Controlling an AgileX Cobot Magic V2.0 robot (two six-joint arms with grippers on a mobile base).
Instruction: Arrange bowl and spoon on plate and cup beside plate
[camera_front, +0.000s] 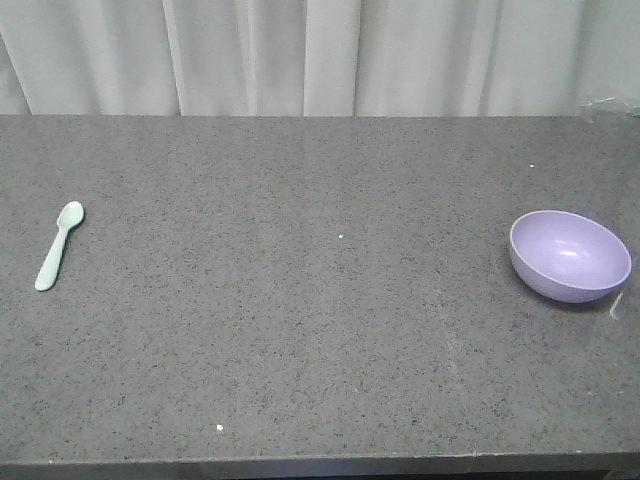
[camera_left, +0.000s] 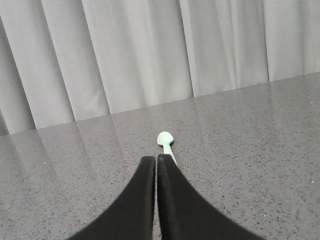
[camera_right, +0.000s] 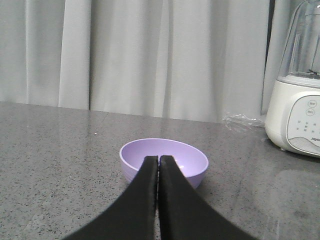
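Bowl (camera_front: 570, 255) stands upright at the right end of the tabletop (camera_front: 320, 340), spoon (camera_front: 58, 245) lies far left. My right gripper (camera_right: 158, 158) is closed, empty, near the bowl; my left gripper (camera_left: 156, 158) is closed in front of the spoon.

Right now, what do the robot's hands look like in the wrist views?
The left hand and the right hand look alike: each has two matte black fingers, broad at the base and curving in to narrow tips. No cables or markings show.

Speckled grey stone counter (camera_front: 320, 330) before pale pleated curtains (camera_front: 320, 55), white blender (camera_right: 297, 100) aside
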